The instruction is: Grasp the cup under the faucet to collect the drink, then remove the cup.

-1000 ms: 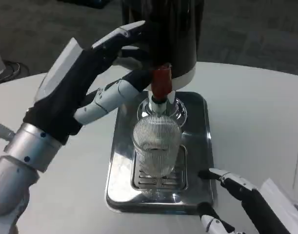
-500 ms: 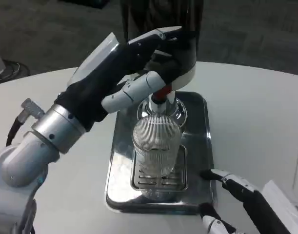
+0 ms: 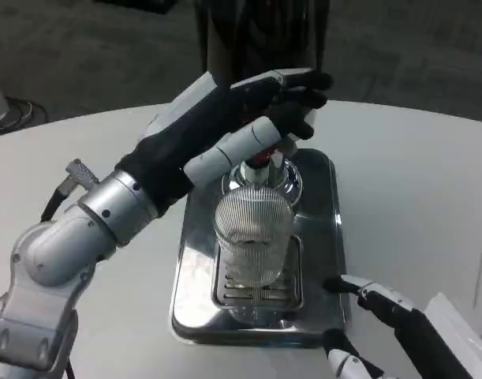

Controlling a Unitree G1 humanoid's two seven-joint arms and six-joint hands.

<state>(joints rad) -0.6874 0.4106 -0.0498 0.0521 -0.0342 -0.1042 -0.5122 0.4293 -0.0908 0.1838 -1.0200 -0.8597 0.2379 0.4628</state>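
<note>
One ribbed clear cup (image 3: 253, 237), seemingly empty, under left hand (image 3: 248, 118) reaching over faucet (image 3: 260, 162).

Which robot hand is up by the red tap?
The left hand; it reaches over the red tap above the cup. The right hand stays low beside the tray.

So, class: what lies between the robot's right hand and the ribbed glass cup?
In the head view, only the bare steel drip tray and its slotted grate lie between the right hand and the cup.

White round table (image 3: 414, 181); steel drip tray (image 3: 323, 237) on it, centre.
</note>
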